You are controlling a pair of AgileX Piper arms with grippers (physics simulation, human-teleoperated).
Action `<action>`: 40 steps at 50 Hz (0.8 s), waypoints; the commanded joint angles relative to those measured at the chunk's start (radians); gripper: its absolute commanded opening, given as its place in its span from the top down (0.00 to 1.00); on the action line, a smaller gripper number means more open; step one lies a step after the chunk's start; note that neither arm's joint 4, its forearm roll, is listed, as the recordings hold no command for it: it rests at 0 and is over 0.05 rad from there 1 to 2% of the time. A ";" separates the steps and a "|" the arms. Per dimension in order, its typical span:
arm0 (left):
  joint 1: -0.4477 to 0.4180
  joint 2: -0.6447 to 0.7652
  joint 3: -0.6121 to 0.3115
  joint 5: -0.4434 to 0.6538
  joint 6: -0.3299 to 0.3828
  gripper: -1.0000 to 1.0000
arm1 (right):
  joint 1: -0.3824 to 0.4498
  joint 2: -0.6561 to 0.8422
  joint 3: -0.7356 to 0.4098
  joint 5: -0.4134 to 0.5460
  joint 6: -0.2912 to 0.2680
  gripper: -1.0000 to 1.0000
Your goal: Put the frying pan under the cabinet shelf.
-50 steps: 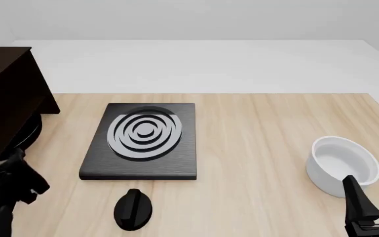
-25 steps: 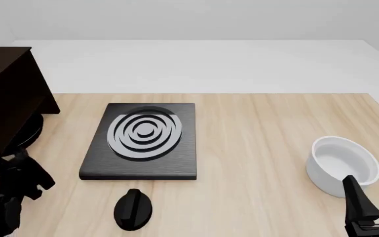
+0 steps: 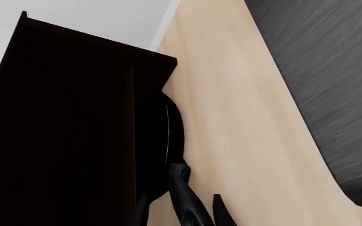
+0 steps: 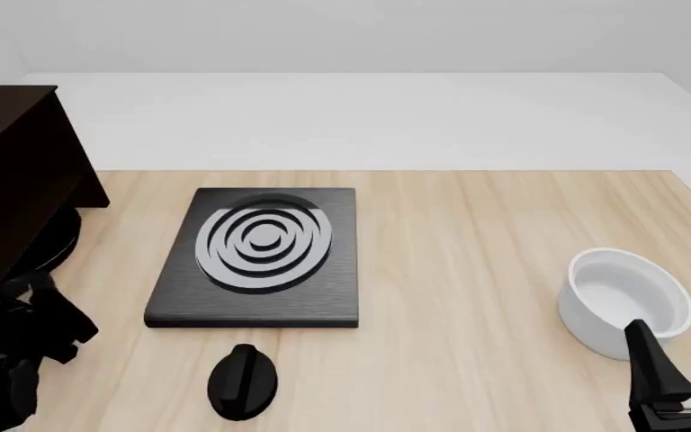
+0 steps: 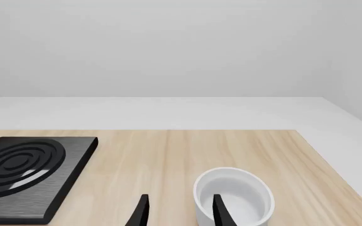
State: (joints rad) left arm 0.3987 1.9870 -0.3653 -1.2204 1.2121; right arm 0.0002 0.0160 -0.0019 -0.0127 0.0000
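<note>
The dark brown cabinet shelf (image 4: 10, 153) stands at the table's far left. Tucked beneath it is the black frying pan (image 4: 55, 241), with only its rim edge showing. In the left wrist view the pan's rim (image 3: 173, 136) lies under the cabinet shelf (image 3: 61, 117), and its thin handle (image 3: 182, 188) runs out between my fingers. My left gripper (image 4: 43, 315) (image 3: 181, 202) is open around that handle without squeezing it. Low at the front right, my right gripper (image 4: 684, 353) (image 5: 179, 205) is open and empty.
A black stove plate (image 4: 262, 270) (image 5: 61, 183) (image 3: 338, 94) with silver rings lies mid-table. A small black knob (image 4: 241, 382) sits in front of it. A white bowl (image 4: 625, 301) (image 5: 234, 197) stands just ahead of the right gripper.
The left gripper has drifted slightly right and away from the near edge. The pan stays under the cabinet. The right arm has not moved.
</note>
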 commanded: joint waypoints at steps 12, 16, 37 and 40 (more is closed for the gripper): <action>-0.055 0.164 0.108 0.003 0.132 0.00 | 0.000 0.000 0.000 0.000 0.000 0.00; -0.061 0.148 0.130 0.007 0.129 0.00 | 0.000 0.000 0.000 0.000 0.000 0.00; -0.045 -0.031 0.213 0.092 0.142 0.00 | 0.000 0.000 0.000 0.000 0.000 0.00; -0.023 -0.001 0.234 0.044 0.163 0.00 | 0.000 0.000 0.000 0.000 0.000 0.00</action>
State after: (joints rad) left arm 0.3533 1.9307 -0.2645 -1.2204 1.3457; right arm 0.0003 0.0160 -0.0019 -0.0127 0.0000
